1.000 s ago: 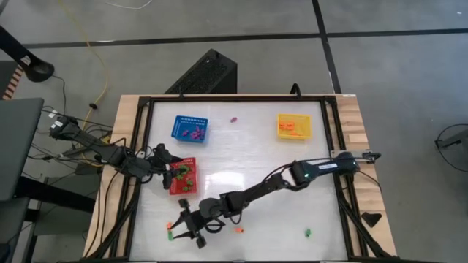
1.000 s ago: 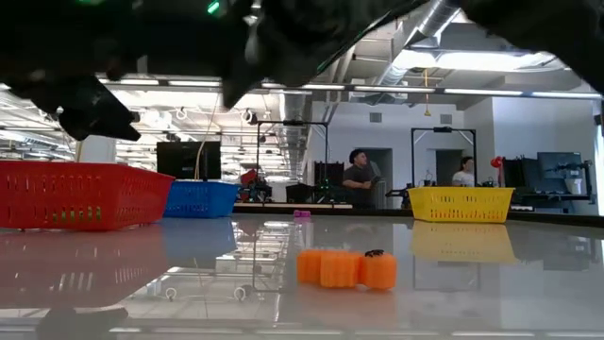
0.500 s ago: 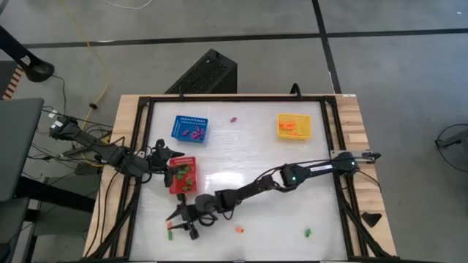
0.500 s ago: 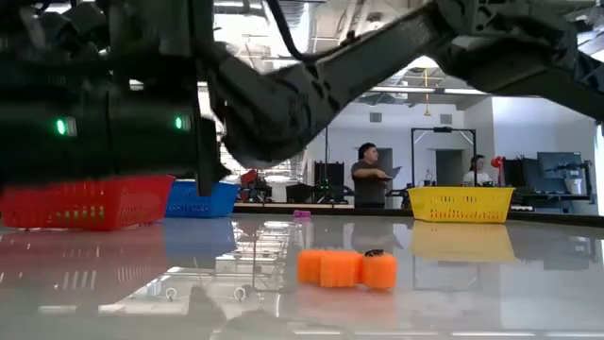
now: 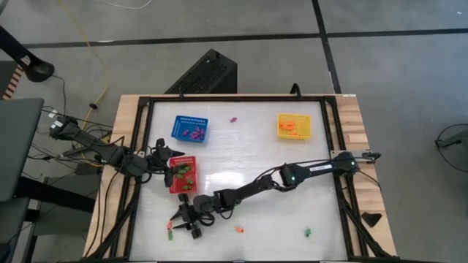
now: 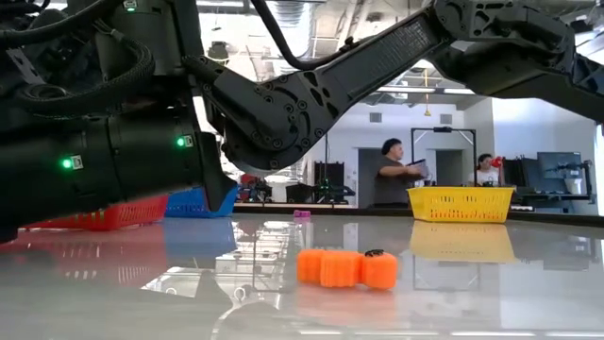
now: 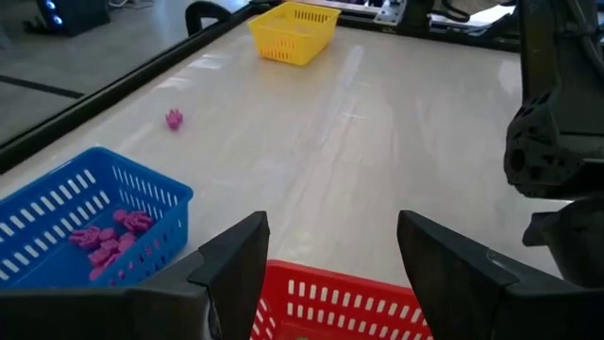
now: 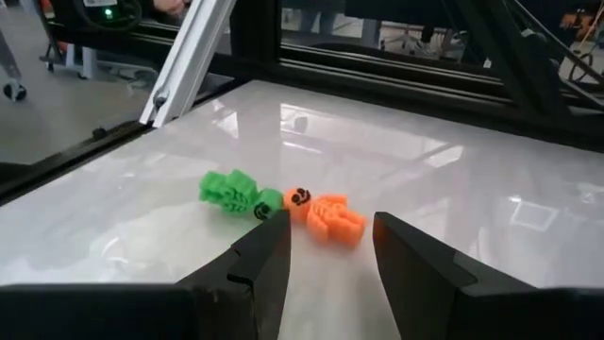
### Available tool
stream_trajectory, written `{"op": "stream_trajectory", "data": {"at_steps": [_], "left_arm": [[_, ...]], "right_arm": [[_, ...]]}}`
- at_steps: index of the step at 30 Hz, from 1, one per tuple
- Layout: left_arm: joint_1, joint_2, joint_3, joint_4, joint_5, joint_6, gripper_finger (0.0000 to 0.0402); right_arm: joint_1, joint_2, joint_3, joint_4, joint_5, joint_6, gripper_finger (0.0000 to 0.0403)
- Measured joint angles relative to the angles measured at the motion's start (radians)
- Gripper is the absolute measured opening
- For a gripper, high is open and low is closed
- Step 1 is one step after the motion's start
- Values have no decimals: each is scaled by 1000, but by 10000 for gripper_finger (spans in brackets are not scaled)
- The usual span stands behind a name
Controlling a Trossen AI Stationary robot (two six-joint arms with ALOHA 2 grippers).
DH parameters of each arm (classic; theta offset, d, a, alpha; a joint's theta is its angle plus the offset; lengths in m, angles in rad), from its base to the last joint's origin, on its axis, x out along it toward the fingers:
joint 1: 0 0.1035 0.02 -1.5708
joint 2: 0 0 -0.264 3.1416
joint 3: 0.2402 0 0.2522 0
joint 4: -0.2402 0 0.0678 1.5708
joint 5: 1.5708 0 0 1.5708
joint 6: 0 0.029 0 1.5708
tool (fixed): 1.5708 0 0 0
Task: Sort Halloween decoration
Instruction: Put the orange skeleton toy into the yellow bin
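- Toys to grab lie at the lower left of the high view: a green toy (image 8: pixel 231 192) touching an orange toy (image 8: pixel 326 213) on the worktop (image 5: pixel 248 157).
- Right fingers (image 8: pixel 326 247) are part open and hold nothing. The toy pair lies just ahead, its long line crossing the gap.
- Right arm is much nearer.
- Left fingers (image 7: pixel 326 260) wait spread and empty above the red basket (image 7: pixel 340 307).
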Motion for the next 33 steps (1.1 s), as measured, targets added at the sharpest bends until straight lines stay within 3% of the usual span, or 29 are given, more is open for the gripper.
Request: {"op": "stream_trajectory", "data": {"at_steps": [5,11,14,18,21,27,33], "left_arm": [[0,0,0,0,12,-18,226],[-33,8,110,-33,290,-61,226],[-105,58,233,-122,333,-67,226],[-237,213,369,-266,327,-161,215],[-334,370,438,-356,377,-280,196],[-475,619,601,-604,419,-598,146],[-565,796,592,-468,533,-766,102]], "right_arm": [[-6,-6,2,-45,-35,0,183],[1,-68,0,-162,-46,-19,181],[4,-115,2,-221,-47,-39,180],[11,-132,2,-281,-49,-39,180],[17,-130,-1,-316,-49,-37,180],[33,-131,0,-398,-49,-40,180],[36,-131,0,-385,-48,-40,180]]}}
